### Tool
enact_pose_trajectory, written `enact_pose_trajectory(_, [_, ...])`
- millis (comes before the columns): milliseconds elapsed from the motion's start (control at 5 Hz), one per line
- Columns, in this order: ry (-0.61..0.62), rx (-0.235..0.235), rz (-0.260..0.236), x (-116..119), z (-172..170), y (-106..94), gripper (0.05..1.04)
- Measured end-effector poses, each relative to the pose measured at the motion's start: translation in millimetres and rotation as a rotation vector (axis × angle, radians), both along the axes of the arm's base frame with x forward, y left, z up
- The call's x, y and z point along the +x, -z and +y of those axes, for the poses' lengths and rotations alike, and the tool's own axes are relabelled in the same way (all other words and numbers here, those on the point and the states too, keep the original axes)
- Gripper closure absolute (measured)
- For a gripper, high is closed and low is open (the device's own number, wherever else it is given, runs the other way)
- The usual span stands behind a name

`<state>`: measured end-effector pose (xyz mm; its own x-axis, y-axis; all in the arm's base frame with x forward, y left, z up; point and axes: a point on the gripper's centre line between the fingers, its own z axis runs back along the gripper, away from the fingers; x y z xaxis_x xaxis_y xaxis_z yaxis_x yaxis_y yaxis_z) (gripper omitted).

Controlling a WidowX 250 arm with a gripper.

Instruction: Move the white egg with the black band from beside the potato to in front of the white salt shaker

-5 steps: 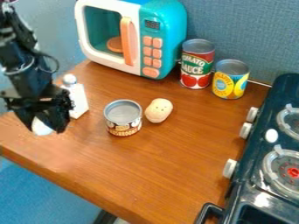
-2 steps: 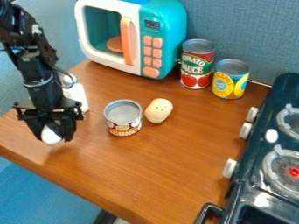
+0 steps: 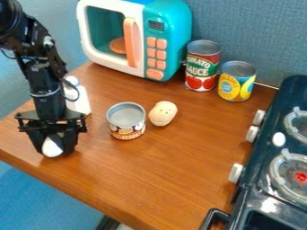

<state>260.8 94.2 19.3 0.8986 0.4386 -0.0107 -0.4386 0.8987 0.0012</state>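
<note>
At the left part of the wooden counter, my black gripper [image 3: 54,146] hangs down, shut on a white egg-shaped object [image 3: 52,147] that shows between its fingers. The object's lower end is at or just above the counter; I cannot tell whether it touches. Behind the gripper and slightly right stands a white bottle [image 3: 78,99], partly hidden by the arm. To the right is a short open-looking can [image 3: 126,121] with a mushroom label, and beside it lies a tan potato-like toy [image 3: 162,113].
A teal and white toy microwave [image 3: 112,35] stands at the back. A tomato sauce can [image 3: 202,66] and a yellow can [image 3: 237,81] stand right of it. The dark toy stove [image 3: 273,157] lines the right side. The wooden counter's [image 3: 156,179] front edge runs diagonally along the lower left.
My gripper has come down and slightly to the right, carrying the white object lower toward the counter's front edge. The cans, bottle and potato-like toy stay in place.
</note>
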Motion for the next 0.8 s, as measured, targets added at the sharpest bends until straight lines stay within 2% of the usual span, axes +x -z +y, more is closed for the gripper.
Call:
enact_pose_trajectory(200, [0.002, -0.005, 0.01, -1.2, -1.1, -0.7, 0.293])
enact_pose_trajectory(400, [0.012, -0.011, 0.011, -1.9, -2.3, -1.8, 0.076])
enact_pose_trajectory(600, [0.008, 0.003, -0.1, 3.3, -4.5, -21.1, 0.075])
enact_pose_trajectory(800, [0.006, 0.012, -0.125, 2.3, -4.8, -29.5, 0.079])
